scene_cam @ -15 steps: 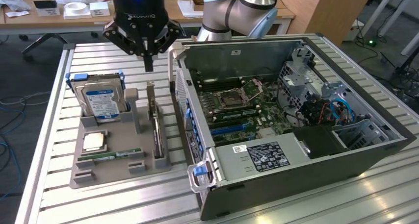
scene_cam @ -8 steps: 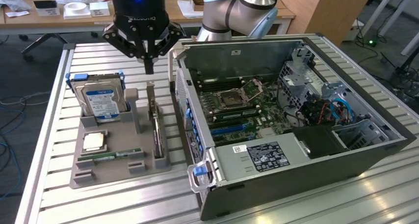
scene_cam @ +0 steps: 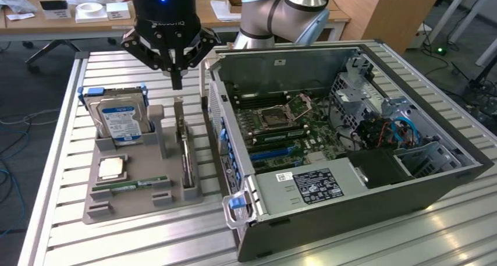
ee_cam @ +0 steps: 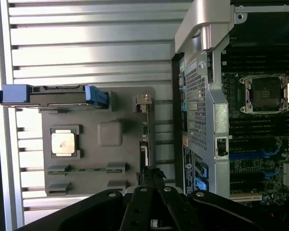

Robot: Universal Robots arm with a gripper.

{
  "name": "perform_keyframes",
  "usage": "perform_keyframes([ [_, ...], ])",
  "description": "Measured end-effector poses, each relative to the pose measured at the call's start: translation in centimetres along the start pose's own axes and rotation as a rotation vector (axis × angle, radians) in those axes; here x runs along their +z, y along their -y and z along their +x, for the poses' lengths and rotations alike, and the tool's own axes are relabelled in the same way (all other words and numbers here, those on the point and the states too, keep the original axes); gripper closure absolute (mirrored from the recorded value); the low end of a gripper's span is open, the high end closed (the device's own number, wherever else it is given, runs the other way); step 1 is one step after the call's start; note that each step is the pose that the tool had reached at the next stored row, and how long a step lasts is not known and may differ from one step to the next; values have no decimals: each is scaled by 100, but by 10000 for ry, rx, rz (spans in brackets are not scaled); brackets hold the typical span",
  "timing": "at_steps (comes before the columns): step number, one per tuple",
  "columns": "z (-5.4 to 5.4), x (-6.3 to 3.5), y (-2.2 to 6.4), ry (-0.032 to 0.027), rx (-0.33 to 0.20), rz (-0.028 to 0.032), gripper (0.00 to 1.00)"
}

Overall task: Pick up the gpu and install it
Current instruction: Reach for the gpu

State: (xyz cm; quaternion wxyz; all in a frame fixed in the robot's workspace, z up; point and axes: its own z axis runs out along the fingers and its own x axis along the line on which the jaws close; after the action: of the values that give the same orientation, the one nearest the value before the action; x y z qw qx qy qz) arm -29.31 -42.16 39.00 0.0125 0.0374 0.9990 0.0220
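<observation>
Gripper (scene_cam: 177,82) (ee_cam: 153,174) hovering over gpu (scene_cam: 186,152) (ee_cam: 144,144), fingers pinching fully together, gripping nothing, tips hanging well above card without touching it. Gpu standing on edge in slot of grey holder (scene_cam: 144,196) (ee_cam: 94,159), on side nearest open computer case (scene_cam: 350,190) (ee_cam: 202,96). Hard drive (scene_cam: 118,117) (ee_cam: 53,94) standing upright at holder's far end. Processor chip (scene_cam: 113,167) (ee_cam: 63,143) and memory stick (scene_cam: 130,185) (ee_cam: 82,169) lying in holder's recesses. Holder and case sitting side by side on slatted table (scene_cam: 116,237) (ee_cam: 86,43). Motherboard (scene_cam: 287,123) showing inside case.
</observation>
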Motion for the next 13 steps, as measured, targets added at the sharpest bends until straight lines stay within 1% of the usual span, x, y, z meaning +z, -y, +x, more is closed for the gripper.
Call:
perform_keyframes([
  [13, 26, 0, 8, 1, 1, 0, 89],
])
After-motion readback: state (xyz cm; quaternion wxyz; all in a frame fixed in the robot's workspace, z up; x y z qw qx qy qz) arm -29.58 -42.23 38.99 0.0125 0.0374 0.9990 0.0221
